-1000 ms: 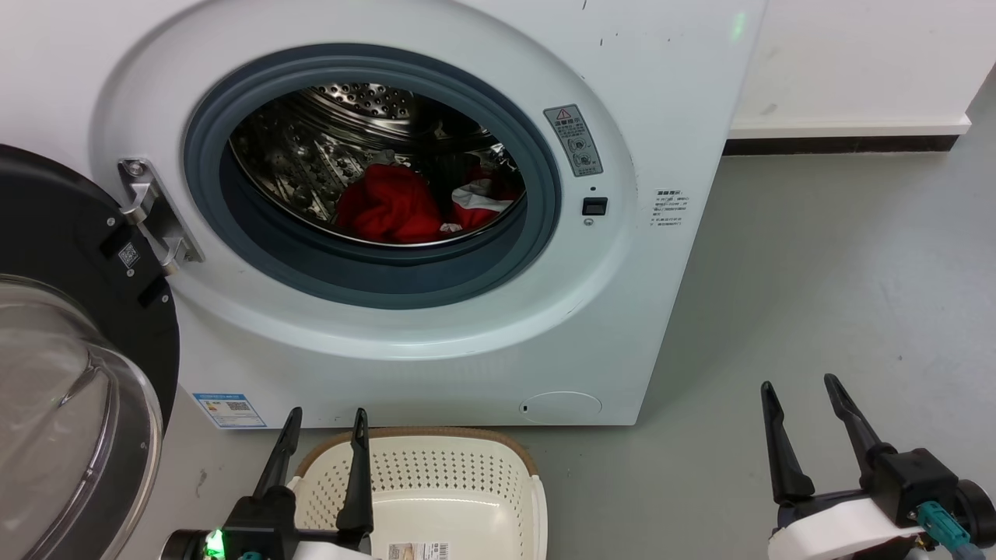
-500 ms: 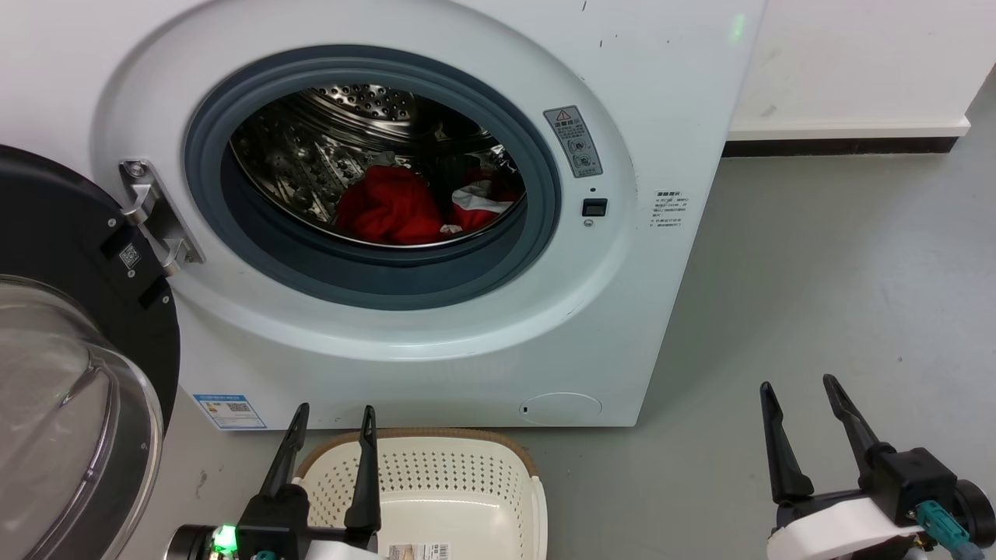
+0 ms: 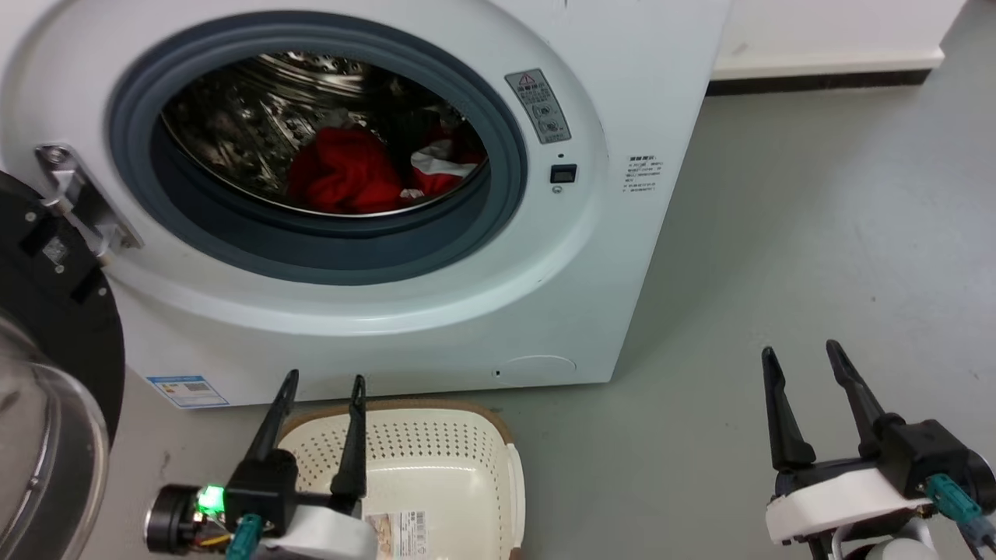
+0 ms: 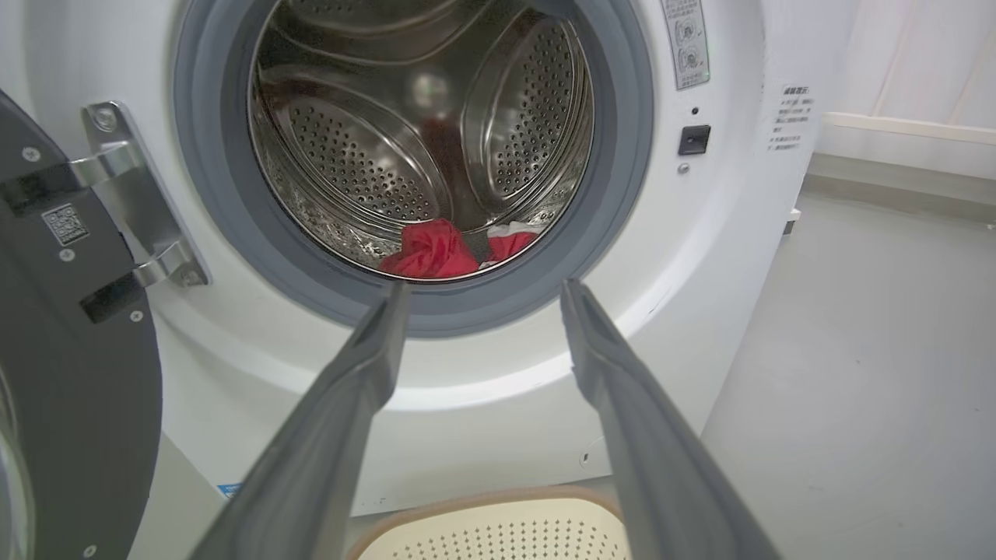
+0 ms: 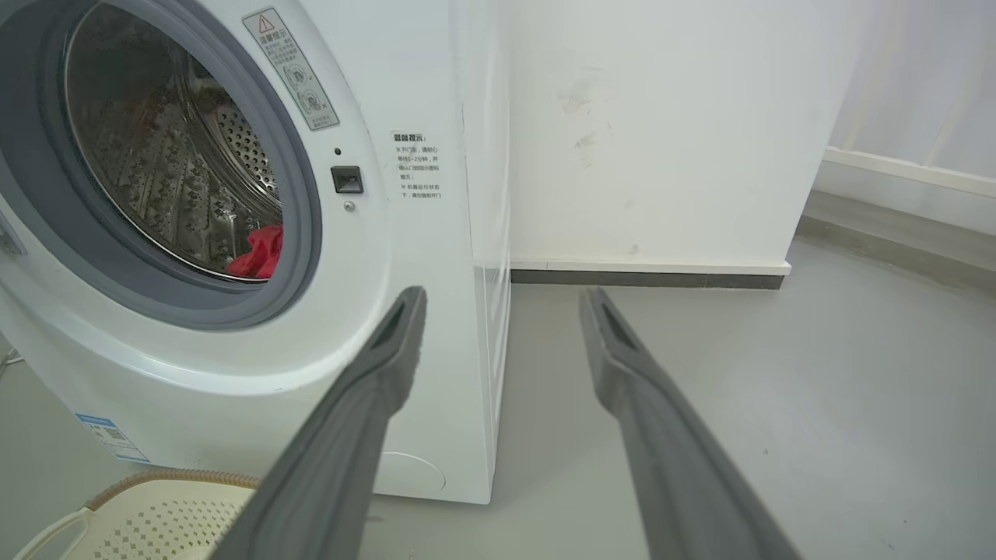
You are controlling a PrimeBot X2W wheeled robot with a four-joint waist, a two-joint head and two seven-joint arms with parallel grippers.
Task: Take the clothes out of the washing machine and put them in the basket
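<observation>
Shifted as a whole since the earlier head views: framing only, so camera motion. No displacement read for washer (image 3: 622, 257), basket (image 3: 405, 406) or clothes (image 3: 338, 171).

Current state:
- Clothes: lying at the bottom of the drum (image 3: 226, 124), ungripped. Plain red piece on the left, white-trimmed piece (image 3: 436, 167) just beside it. Cannot tell whether overlapping.
- Basket: standing on the floor directly before the washer, below the porthole. No clothes seen in its visible part.
- Left gripper (image 3: 324, 377): fingers spread, holding nothing, hovering over the basket's rear rim and aimed at the porthole.
- Right gripper (image 3: 801, 350): fingers spread, holding nothing, well apart to the right over bare floor.

Probable faults:
- Striking the gasket (image 3: 327, 257) on entry, caused by too low an approach. Raise before reaching in.
- Fouling the open door (image 3: 47, 311) at the left, caused by a wide arm swing.
- Pinching only a fold, then dropping it over the gasket lip. Close deep into the bundle.
- Dragging both pieces out together, with one spilling past the small basket onto the floor.
</observation>
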